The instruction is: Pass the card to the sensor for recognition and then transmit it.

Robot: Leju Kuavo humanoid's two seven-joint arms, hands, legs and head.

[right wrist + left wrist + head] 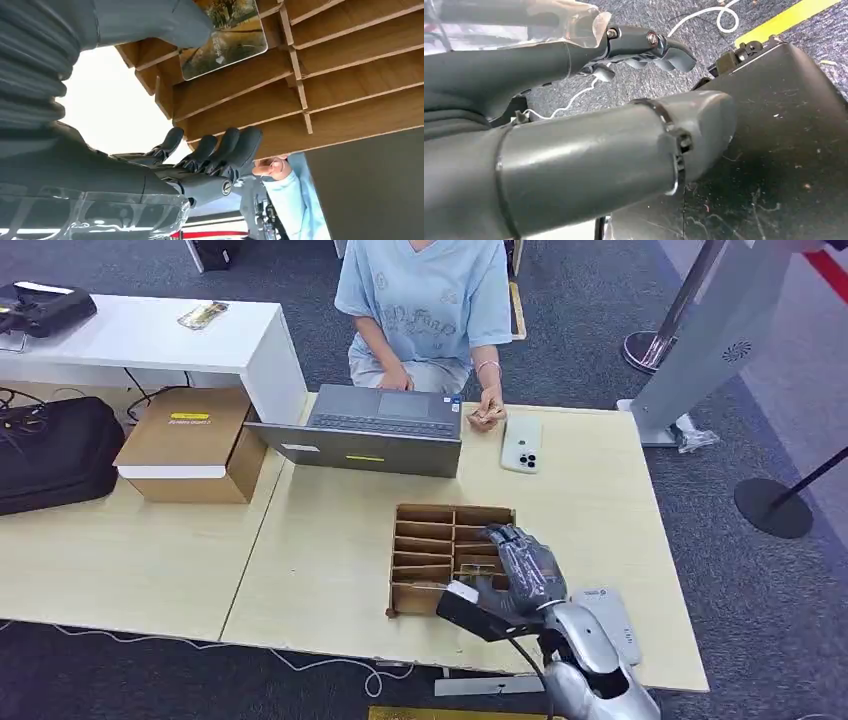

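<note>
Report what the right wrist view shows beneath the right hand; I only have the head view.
Observer: A glossy card printed with an autumn tree lies in a slot of the brown cardboard divider tray.
Operator: Say whether the right hand has it.
Observer: The right hand does not grip it. Its fingers are spread, apart from the card; the thumb is by the card's corner.
Operator: Give me the left hand.
Observer: The left hand hangs over grey carpet, holding nothing.
</note>
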